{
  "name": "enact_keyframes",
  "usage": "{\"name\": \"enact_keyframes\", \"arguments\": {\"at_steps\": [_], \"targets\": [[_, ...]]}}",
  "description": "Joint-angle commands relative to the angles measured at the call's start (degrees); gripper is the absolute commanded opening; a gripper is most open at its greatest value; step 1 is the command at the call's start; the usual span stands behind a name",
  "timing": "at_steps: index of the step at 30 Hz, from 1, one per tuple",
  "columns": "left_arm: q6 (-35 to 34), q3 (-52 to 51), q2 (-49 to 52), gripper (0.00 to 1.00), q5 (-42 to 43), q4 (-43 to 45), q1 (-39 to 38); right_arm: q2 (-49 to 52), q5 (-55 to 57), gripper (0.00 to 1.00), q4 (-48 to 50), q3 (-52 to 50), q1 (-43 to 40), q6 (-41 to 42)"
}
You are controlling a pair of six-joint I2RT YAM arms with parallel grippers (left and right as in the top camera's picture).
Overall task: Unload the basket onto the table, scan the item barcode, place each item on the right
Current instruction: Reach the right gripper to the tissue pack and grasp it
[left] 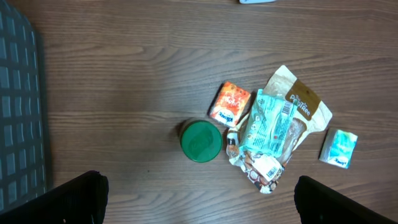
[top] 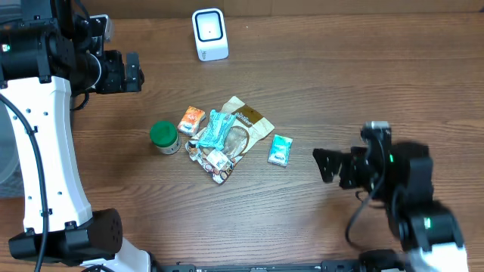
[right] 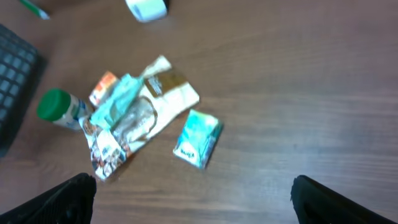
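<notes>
Wooden table (top: 325,83) seen from above, with two robot arms. Near its middle lies a small heap of packets: a brown-and-white pouch (top: 249,121) and a teal packet (top: 212,130) lying across it. An orange packet (top: 191,119) and a green-lidded jar (top: 164,137) sit just beside the heap, and a small teal box (top: 280,149) lies a little to the right of it. A white scanner (top: 209,34) stands near the far edge, cut off in both wrist views. A barcode can be made out on the teal packet. The left gripper (top: 136,72) and right gripper (top: 321,165) hover with jaws spread wide, empty. The right wrist view is blurred.
</notes>
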Motion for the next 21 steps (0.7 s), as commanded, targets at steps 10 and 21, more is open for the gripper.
{"name": "enact_keyframes", "arguments": {"at_steps": [10,21], "targets": [[1.29,0.26,0.00,1.00,-0.35,0.15,0.02,28.06,-22.67,0.42,9.46,3.80,3.63,5.90],[1.27,0.26,0.00,0.99,-0.35,0.15,0.02,44.83,-6.99,0.22,25.22,3.80,19.08,26.91]]}}
